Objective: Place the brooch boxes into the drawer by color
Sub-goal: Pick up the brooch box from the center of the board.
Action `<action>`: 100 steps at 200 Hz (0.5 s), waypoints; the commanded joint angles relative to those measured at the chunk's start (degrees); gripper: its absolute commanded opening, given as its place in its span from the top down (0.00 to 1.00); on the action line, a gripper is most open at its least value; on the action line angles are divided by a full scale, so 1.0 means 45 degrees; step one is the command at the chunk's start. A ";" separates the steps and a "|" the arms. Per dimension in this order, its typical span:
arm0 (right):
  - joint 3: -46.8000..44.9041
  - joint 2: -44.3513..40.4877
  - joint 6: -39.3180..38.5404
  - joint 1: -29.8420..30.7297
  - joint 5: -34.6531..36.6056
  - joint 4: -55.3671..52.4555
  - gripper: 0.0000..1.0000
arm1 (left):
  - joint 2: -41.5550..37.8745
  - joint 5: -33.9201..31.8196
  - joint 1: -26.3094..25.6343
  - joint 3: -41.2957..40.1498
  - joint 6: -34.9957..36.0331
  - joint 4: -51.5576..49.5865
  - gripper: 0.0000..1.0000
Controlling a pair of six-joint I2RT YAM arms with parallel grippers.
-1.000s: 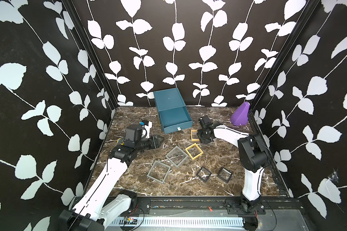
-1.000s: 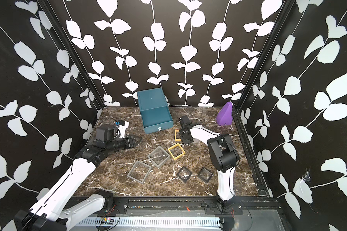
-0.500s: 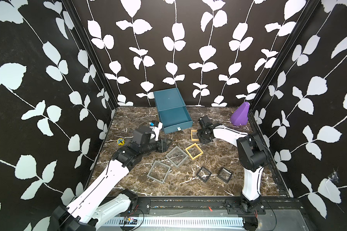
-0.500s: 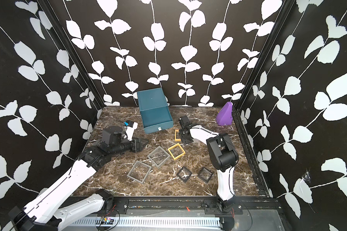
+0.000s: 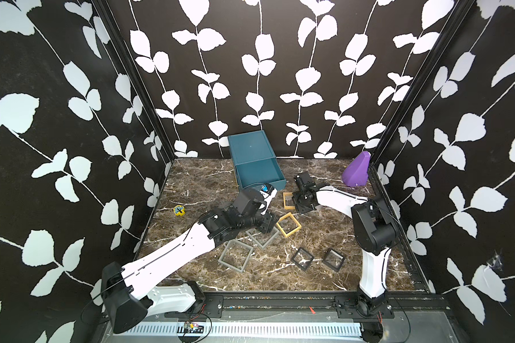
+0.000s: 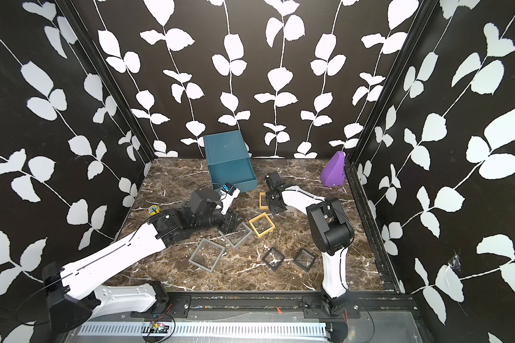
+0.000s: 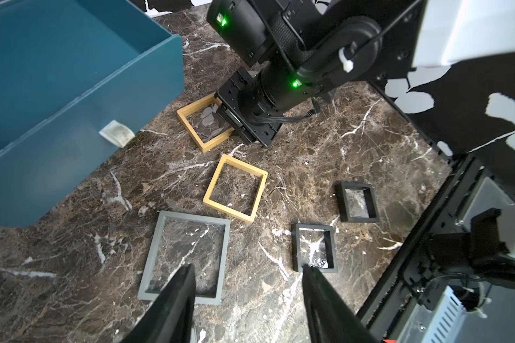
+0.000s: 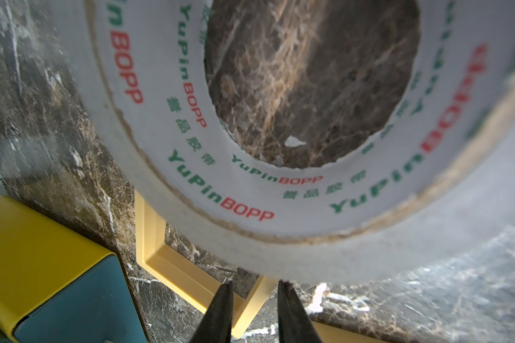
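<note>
Right gripper (image 8: 254,286) sits at the bottom edge of the right wrist view. Its jaws are drawn narrow on one rail of the upper yellow brooch box (image 5: 288,202), but still open about it, not pinching. Left gripper (image 7: 247,268) is spread wide at the bottom of the left wrist view. One finger is over the clear centre of a grey brooch box (image 7: 191,246), the other is outside its rail, and it grips nothing.

Upper centre in both top views stands the drawer chest (image 5: 249,147), its top drawer pulled out and empty. The tape roll (image 8: 250,208) fills most of the right wrist view and overlaps the upper yellow box's far rail. If it rests on that rail, a lift could drag it along or twist the thin rail out of the jaws.

The second grey brooch box (image 5: 235,259) lies lower centre. The lower yellow brooch box (image 5: 289,224) lies at centre, just beside the grey one under the left gripper, so a closing finger could nudge it. One black brooch box (image 5: 302,259) and the other black brooch box (image 5: 333,259) lie lower right, apart from both grippers.

Both arms crowd the same patch before the drawer, so I judge a collision the chief hazard.
</note>
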 commanded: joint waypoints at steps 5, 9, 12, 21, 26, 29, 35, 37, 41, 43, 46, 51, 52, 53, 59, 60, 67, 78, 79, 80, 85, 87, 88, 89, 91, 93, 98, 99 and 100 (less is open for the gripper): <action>0.0044 0.0245 0.2295 -0.0054 -0.0503 -0.0592 0.69 | 0.0086 -0.0401 -0.0227 0.0610 0.0564 -0.0089 0.44; 0.0030 0.0257 0.2293 -0.0064 -0.0502 -0.0578 0.68 | 0.0116 -0.0387 -0.0248 0.0614 0.0606 -0.0086 0.44; 0.0016 0.0267 0.2303 -0.0072 -0.0503 -0.0574 0.68 | 0.0131 -0.0385 -0.0257 0.0611 0.0605 -0.0092 0.44; 0.0008 0.0295 0.2375 -0.0072 -0.0497 -0.0612 0.67 | 0.0157 -0.0391 -0.0278 0.0612 0.0600 -0.0087 0.44; -0.0006 0.0324 0.2435 -0.0062 -0.0460 -0.0621 0.66 | 0.0151 -0.0403 -0.0293 0.0625 0.0594 -0.0071 0.44; -0.0011 0.0344 0.2469 -0.0057 -0.0434 -0.0614 0.66 | 0.0142 -0.0414 -0.0297 0.0615 0.0576 -0.0076 0.44; -0.0032 0.0376 0.2488 -0.0091 -0.0425 -0.0579 0.66 | 0.0166 -0.0415 -0.0298 0.0636 0.0592 -0.0061 0.44; -0.0016 0.0393 0.2488 -0.0107 -0.0420 -0.0555 0.66 | 0.0175 -0.0421 -0.0298 0.0636 0.0593 -0.0068 0.44; 0.0003 0.0423 0.2505 -0.0110 -0.0420 -0.0536 0.66 | 0.0166 -0.0423 -0.0298 0.0655 0.0608 -0.0066 0.44; 0.0007 0.0449 0.2507 -0.0121 -0.0424 -0.0535 0.66 | 0.0165 -0.0423 -0.0298 0.0655 0.0617 -0.0074 0.44; 0.0040 0.0469 0.2508 -0.0128 -0.0425 -0.0537 0.66 | 0.0169 -0.0414 -0.0298 0.0656 0.0621 -0.0093 0.44; 0.0081 0.0528 0.2508 -0.0114 -0.0436 -0.0535 0.66 | 0.0184 -0.0423 -0.0298 0.0674 0.0630 -0.0111 0.44; 0.0093 0.0535 0.2508 -0.0123 -0.0440 -0.0535 0.66 | 0.0181 -0.0423 -0.0298 0.0684 0.0631 -0.0113 0.44; 0.0090 0.0529 0.2498 -0.0137 -0.0443 -0.0525 0.66 | 0.0179 -0.0423 -0.0298 0.0690 0.0632 -0.0115 0.44; 0.0152 0.0578 0.2476 -0.0132 -0.0467 -0.0564 0.67 | 0.0179 -0.0438 -0.0298 0.0705 0.0642 -0.0100 0.44; 0.0168 0.0589 0.2472 -0.0141 -0.0475 -0.0569 0.67 | 0.0178 -0.0441 -0.0298 0.0709 0.0637 -0.0108 0.44; 0.0235 0.0609 0.2460 -0.0149 -0.0493 -0.0660 0.67 | 0.0211 -0.0447 -0.0298 0.0731 0.0642 -0.0130 0.44; 0.0371 0.0636 0.2420 -0.0143 -0.0485 -0.0885 0.68 | 0.0200 -0.0466 -0.0298 0.0759 0.0633 -0.0172 0.44; 0.0385 0.0628 0.2415 -0.0147 -0.0465 -0.0905 0.68 | 0.0198 -0.0464 -0.0298 0.0766 0.0633 -0.0173 0.44; 0.0392 0.0634 0.2413 -0.0139 -0.0464 -0.0935 0.69 | 0.0198 -0.0473 -0.0298 0.0760 0.0623 -0.0174 0.44; 0.0451 0.0628 0.2398 -0.0144 -0.0440 -0.1057 0.69 | 0.0201 -0.0485 -0.0298 0.0759 0.0623 -0.0174 0.44; 0.0471 0.0637 0.2392 -0.0149 -0.0429 -0.1100 0.69 | 0.0198 -0.0498 -0.0303 0.0765 0.0615 -0.0174 0.44; 0.0474 0.0648 0.2392 -0.0140 -0.0427 -0.1120 0.69 | 0.0197 -0.0500 -0.0300 0.0769 0.0624 -0.0174 0.44; 0.0475 0.0654 0.2391 -0.0136 -0.0426 -0.1140 0.69 | 0.0207 -0.0501 -0.0299 0.0771 0.0628 -0.0174 0.44; 0.0491 0.0658 0.2400 -0.0142 -0.0425 -0.1169 0.69 | 0.0204 -0.0496 -0.0298 0.0758 0.0632 -0.0174 0.44; 0.0494 0.0658 0.2396 -0.0137 -0.0425 -0.1194 0.69 | 0.0199 -0.0491 -0.0298 0.0755 0.0627 -0.0174 0.44; 0.0494 0.0659 0.2408 -0.0138 -0.0401 -0.1194 0.69 | 0.0201 -0.0505 -0.0298 0.0787 0.0643 -0.0174 0.44; 0.0495 0.0659 0.2419 -0.0135 -0.0403 -0.1187 0.69 | 0.0209 -0.0503 -0.0298 0.0790 0.0638 -0.0174 0.44; 0.0486 0.0659 0.2424 -0.0143 -0.0385 -0.1183 0.69 | 0.0213 -0.0512 -0.0298 0.0791 0.0635 -0.0174 0.44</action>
